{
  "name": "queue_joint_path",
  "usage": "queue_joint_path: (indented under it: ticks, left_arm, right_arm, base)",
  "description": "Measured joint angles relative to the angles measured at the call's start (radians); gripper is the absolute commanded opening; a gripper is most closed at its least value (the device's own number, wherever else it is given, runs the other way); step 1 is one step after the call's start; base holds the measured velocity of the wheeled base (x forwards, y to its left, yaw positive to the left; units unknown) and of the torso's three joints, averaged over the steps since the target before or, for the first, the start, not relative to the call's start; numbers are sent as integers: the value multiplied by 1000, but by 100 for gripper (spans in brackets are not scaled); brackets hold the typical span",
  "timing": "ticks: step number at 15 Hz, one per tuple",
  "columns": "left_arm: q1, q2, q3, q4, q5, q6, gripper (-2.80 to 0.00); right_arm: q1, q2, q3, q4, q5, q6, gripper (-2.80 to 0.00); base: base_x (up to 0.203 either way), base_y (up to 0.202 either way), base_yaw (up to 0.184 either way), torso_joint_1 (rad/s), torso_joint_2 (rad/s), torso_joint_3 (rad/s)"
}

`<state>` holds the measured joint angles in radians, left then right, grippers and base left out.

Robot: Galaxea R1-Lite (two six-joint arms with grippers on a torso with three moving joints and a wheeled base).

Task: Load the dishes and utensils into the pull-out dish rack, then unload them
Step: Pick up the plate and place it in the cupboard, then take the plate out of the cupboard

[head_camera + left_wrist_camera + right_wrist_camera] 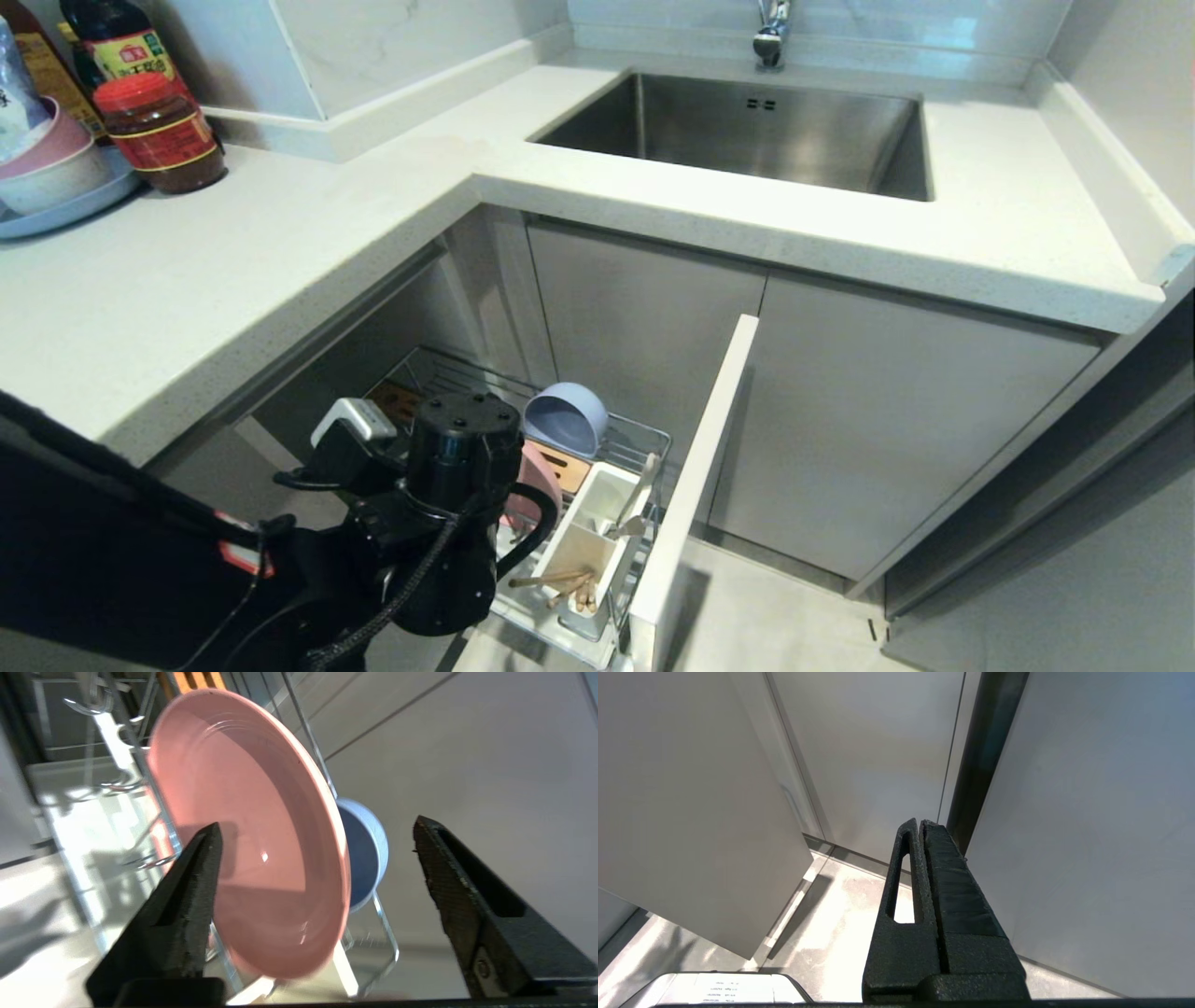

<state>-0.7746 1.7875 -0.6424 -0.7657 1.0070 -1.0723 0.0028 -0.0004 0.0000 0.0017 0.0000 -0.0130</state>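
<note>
So from where I'm standing, the rack [597,523] is pulled out from under the counter and the left gripper [317,858] is right down in it. Its fingers are spread wide with nothing in them. The pink plate [252,830] stands on edge between the wire dividers, and from the wrist view its rim sits in the gap between the two fingers, but neither pad looks like it's actually pressing on it. One finger [187,896] is in front of the plate's face, the other is well off to the far side.

The blue bowl [565,418] is tipped on its side just behind the plate, further back in the rack. Chopsticks [569,586] are lying in the white utensil box [588,537], and something slim and pale leans out of the box's back section; can't tell if it's the spoon or the fork.

My read: everything looks loaded, so this is either the plate just dropped off or the start of unloading. Can't say which from this alone. If it's unloading, the next move needs the fingers to straddle the rim squarely, pinch it, and lift straight up so it clears the dividers without knocking the bowl.

Right gripper [924,877] is pinched shut on nothing, parked out by the cabinet doors.
</note>
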Motion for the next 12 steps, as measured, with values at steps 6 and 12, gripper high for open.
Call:
queue_joint_path:
  ticks: [6,12]
  left_arm:
    - [-25,-211,-112,425,1,-40,-280]
    - [-12,-404,-319,767,-3,34,-280]
  right_arm:
    - [0,0,0,0,0,0,-280]
    - [0,0,0,0,0,0,-280]
  base:
    - [0,0,0,0,0,0]
    - [0,0,0,0,0,0]
